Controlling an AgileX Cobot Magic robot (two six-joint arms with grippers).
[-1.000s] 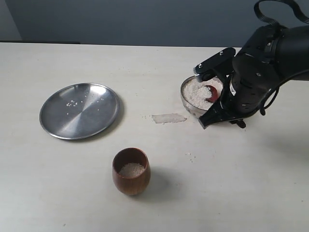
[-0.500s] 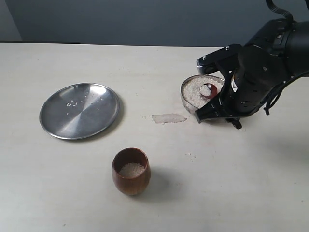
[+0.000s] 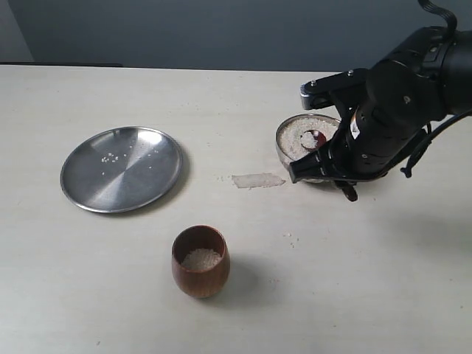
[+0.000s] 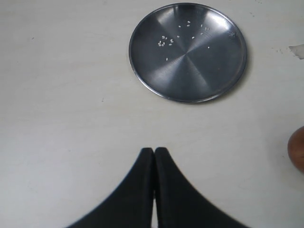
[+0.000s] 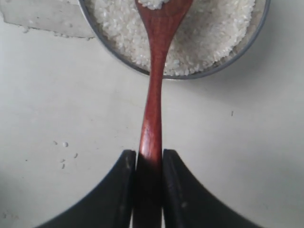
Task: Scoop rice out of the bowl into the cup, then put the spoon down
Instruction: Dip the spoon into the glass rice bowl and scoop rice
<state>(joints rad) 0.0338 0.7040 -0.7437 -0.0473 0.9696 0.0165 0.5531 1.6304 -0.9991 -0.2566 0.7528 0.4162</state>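
Observation:
My right gripper (image 5: 149,159) is shut on the handle of the reddish-brown wooden spoon (image 5: 153,90). The spoon's oval end (image 3: 317,137) is held over the metal bowl (image 3: 289,150) and carries a small heap of rice (image 5: 153,4). More white rice (image 5: 213,33) fills the bowl (image 5: 237,59). The wooden cup (image 3: 200,261) stands near the front of the table with some rice (image 3: 201,259) in its bottom; its edge (image 4: 298,149) shows in the left wrist view. My left gripper (image 4: 154,153) is shut and empty above bare table, out of the exterior view.
A flat steel plate (image 3: 122,168) with a few loose grains lies at the left, also seen as the plate (image 4: 188,52) ahead of the left gripper. A pale translucent scrap (image 3: 257,180) lies beside the bowl. Loose grains (image 3: 292,237) dot the table between bowl and cup.
The right arm has shifted left and turned; the spoon has come up out of the rice heap with grains on it and now sits nearer the bowl's middle.

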